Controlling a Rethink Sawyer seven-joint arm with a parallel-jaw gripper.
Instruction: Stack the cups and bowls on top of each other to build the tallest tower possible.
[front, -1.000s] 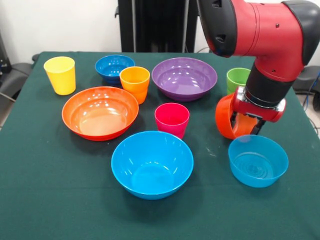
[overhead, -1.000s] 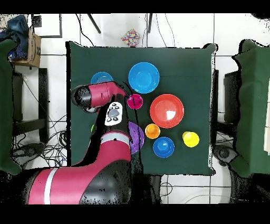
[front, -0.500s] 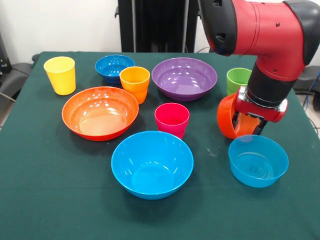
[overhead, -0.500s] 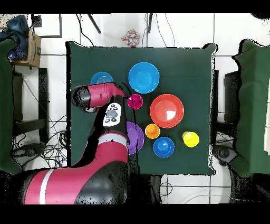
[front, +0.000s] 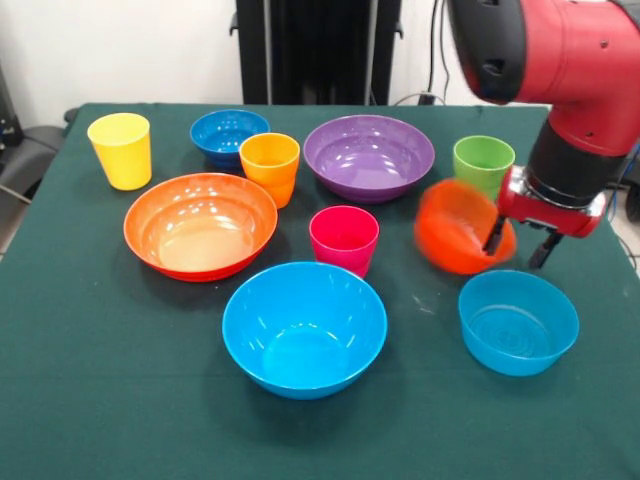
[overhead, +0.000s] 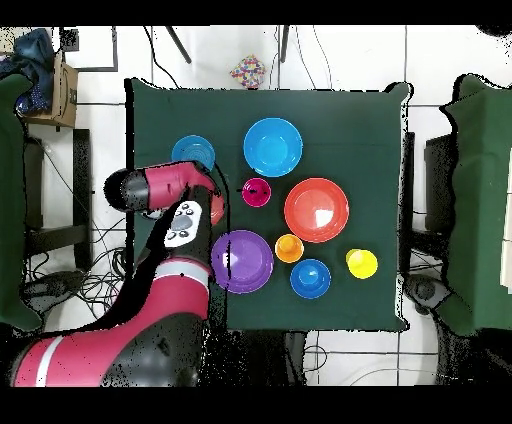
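Note:
My gripper (front: 516, 256) hangs open at the right of the table, and one finger (front: 492, 238) overlaps the right rim of the small orange bowl (front: 460, 240). That bowl is blurred and tilted, with its mouth facing up. Behind it stands the green cup (front: 483, 162). The small light-blue bowl (front: 518, 321) sits just in front of the gripper. The magenta cup (front: 344, 238), large light-blue bowl (front: 304, 328), large orange bowl (front: 200, 225) and purple bowl (front: 369, 156) stand apart. In the overhead view the arm (overhead: 160, 190) hides the gripper.
At the back left stand the yellow cup (front: 121, 150), the orange cup (front: 269, 167) and the dark-blue bowl (front: 229, 135). The table's right edge lies close to the gripper. Nothing is stacked on anything else.
The arm has shifted right in the front view. The orange bowl, on edge before, has tipped over toward the table, and the fingers have stayed apart.

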